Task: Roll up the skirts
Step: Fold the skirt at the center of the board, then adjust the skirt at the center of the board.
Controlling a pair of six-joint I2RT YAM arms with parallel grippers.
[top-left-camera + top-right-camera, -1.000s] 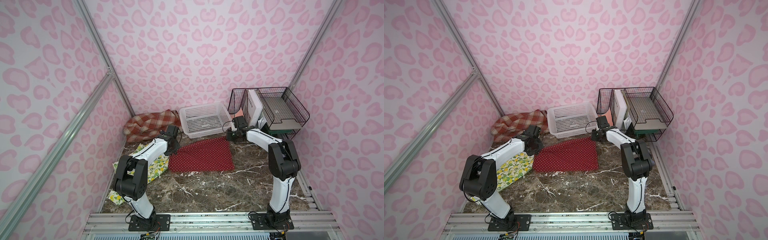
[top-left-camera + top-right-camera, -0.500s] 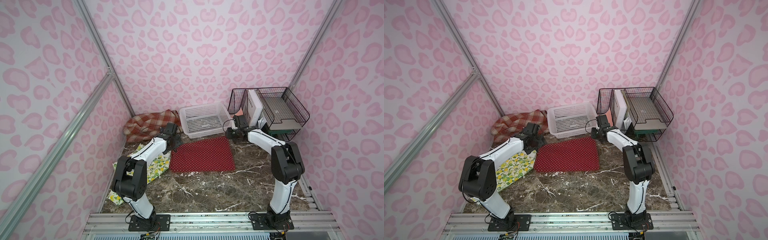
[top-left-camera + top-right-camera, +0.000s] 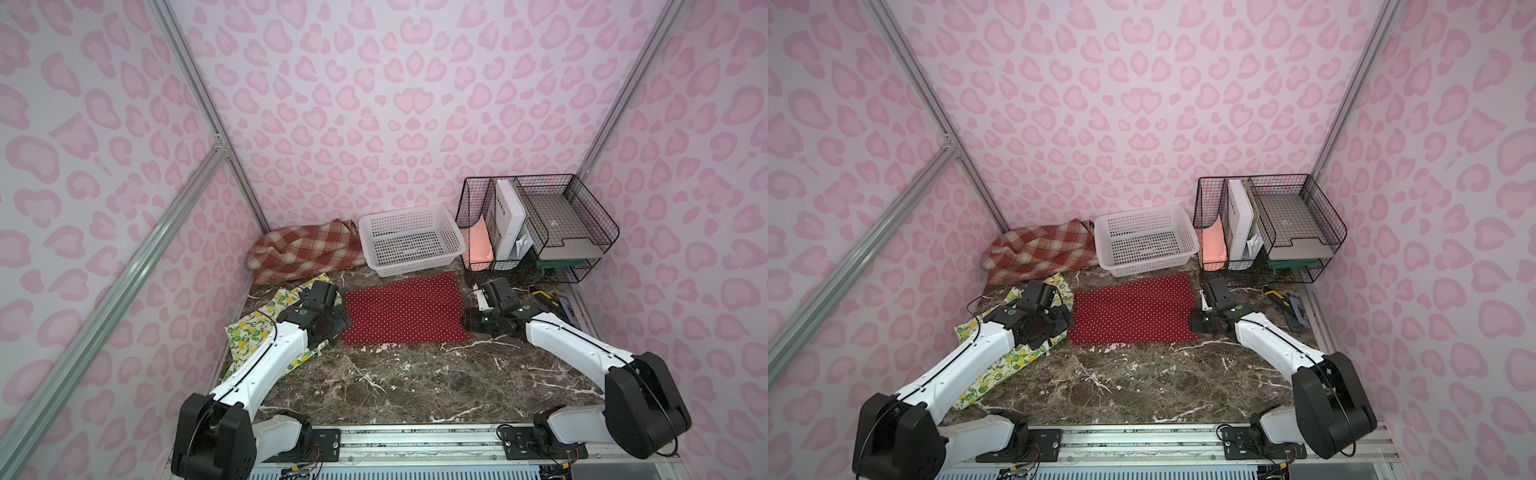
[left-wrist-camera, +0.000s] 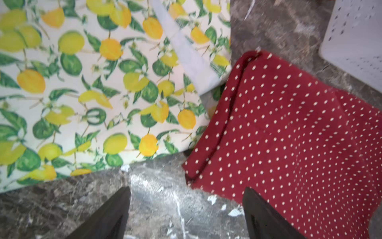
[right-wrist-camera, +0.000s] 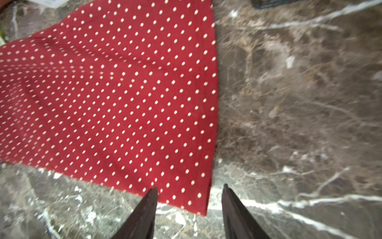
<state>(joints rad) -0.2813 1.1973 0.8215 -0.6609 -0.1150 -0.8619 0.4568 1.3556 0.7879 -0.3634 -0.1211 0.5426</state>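
Red polka-dot skirt (image 3: pixel 403 309): thin, flat rectangle on the marble counter (image 3: pixel 415 386), long side running arm to arm.
Lemon skirt (image 3: pixel 253 328): rumpled, beside it under the left arm.
Plaid skirt (image 3: pixel 303 249): thick, heaped in the far left corner.
Left tool (image 4: pixel 187 188): released, jaws spread over the red hem.
Right tool (image 5: pixel 190 187): released, jaws parted over the opposite corner.
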